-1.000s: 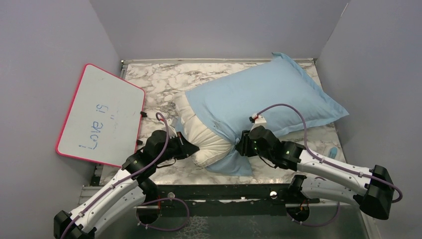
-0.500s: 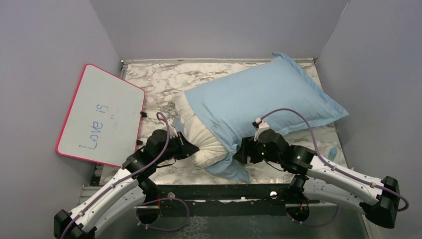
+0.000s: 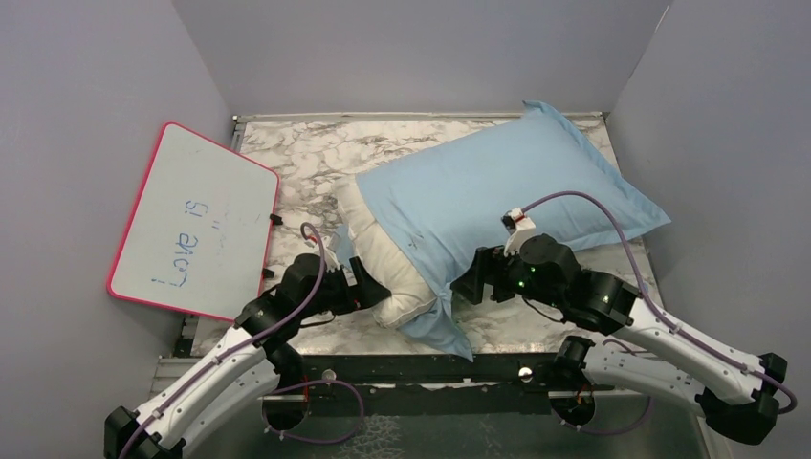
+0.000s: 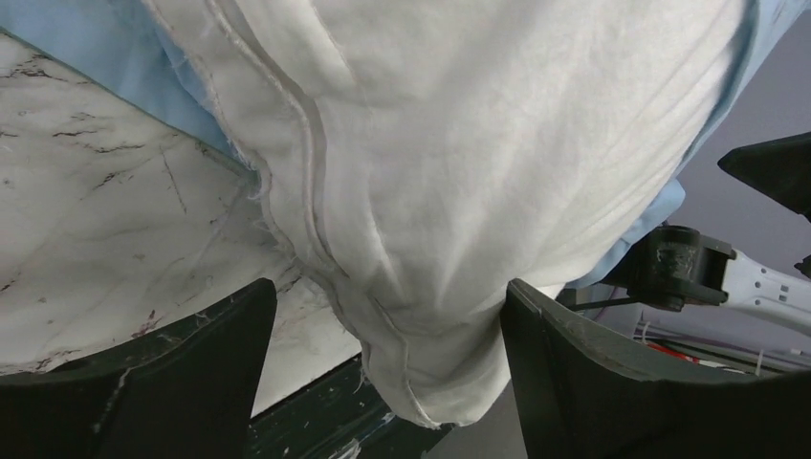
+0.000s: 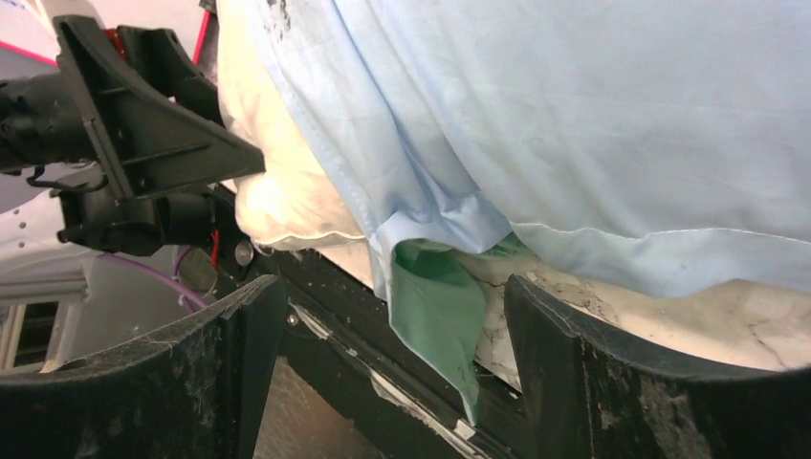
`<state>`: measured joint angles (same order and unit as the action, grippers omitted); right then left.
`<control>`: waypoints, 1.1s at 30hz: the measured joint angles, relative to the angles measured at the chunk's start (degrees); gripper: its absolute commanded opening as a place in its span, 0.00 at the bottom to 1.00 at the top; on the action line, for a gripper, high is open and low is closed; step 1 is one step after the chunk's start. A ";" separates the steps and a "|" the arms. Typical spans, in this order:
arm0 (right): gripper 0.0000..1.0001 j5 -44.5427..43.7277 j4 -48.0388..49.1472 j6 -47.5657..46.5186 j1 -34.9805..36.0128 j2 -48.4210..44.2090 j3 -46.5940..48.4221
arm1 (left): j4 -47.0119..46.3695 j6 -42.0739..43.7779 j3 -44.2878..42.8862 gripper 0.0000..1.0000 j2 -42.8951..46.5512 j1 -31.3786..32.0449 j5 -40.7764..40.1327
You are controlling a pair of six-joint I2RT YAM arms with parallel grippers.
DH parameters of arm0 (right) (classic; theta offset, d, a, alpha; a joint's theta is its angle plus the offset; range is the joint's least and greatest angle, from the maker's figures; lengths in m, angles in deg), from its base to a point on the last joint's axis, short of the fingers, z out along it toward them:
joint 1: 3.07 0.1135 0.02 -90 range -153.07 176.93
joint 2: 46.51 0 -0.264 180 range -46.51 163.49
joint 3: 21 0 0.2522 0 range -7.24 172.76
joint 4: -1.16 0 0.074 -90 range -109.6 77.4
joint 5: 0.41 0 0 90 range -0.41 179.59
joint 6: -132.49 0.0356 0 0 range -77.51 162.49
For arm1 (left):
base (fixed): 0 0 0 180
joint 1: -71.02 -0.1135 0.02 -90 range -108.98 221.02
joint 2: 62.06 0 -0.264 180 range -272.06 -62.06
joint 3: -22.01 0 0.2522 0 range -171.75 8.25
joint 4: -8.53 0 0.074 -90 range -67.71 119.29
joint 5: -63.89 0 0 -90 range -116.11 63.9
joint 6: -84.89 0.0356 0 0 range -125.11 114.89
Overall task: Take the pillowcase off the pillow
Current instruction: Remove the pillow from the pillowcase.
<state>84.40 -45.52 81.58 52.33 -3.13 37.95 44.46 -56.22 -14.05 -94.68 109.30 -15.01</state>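
On the marble table (image 3: 296,153), light blue pillowcase (image 3: 497,182), cream pillow (image 3: 387,273) end exposed

White-shelled arms (image 3: 206,378), black joints (image 3: 287,359), looping purple cables (image 3: 574,194), scuffed black tool fingers (image 4: 612,382), possibly small green lights (image 3: 519,281).

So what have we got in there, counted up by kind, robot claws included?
pillow: 1
pillowcase: 1
whiteboard: 1
claws: 2 (left claw, right claw)
Total: 5
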 measured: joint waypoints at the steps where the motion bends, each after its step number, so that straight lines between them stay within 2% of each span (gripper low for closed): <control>1: 0.90 -0.52 -0.37 0.02 0.00 0.02 0.39 | 0.52 0.09 -0.04 0.92 0.28 -0.04 0.00; 8: 0.93 0.22 -0.66 -0.26 -0.02 5.42 4.04 | 4.13 1.38 -2.95 0.99 -1.27 -0.02 -1.42; 15: 0.87 -0.63 -1.49 -5.73 -0.02 24.33 20.96 | 5.62 3.28 -6.19 0.99 -5.31 -0.02 -2.91; 18: 0.65 -4.63 -2.36 -7.76 -0.02 31.45 26.21 | 7.06 4.04 -7.34 0.99 -5.51 -0.02 -3.19; 22: 0.27 -10.47 -4.72 -8.94 -0.02 39.17 29.35 | 8.07 4.70 -7.82 0.99 -4.48 -0.02 -3.67; 23: 0.23 -11.67 -5.18 -8.85 -0.02 40.54 29.42 | 8.24 4.83 -7.85 0.99 -4.20 -0.02 -3.74; 26: 0.14 -14.25 -6.71 -7.67 0.00 42.53 29.42 | 8.70 5.27 -7.98 0.99 -4.15 -0.02 -3.91; 32: 0.09 -13.77 -4.63 -7.39 0.11 37.77 25.88 | 5.90 5.81 -8.02 0.98 -6.82 -0.02 -2.32; 33: 0.08 -12.57 -3.91 -7.69 0.07 36.48 25.03 | 2.51 5.73 -7.34 0.94 -7.58 -0.02 -0.39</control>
<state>71.83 -49.44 73.88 52.40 33.35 62.97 46.97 -50.50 -21.40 -102.26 109.28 -15.41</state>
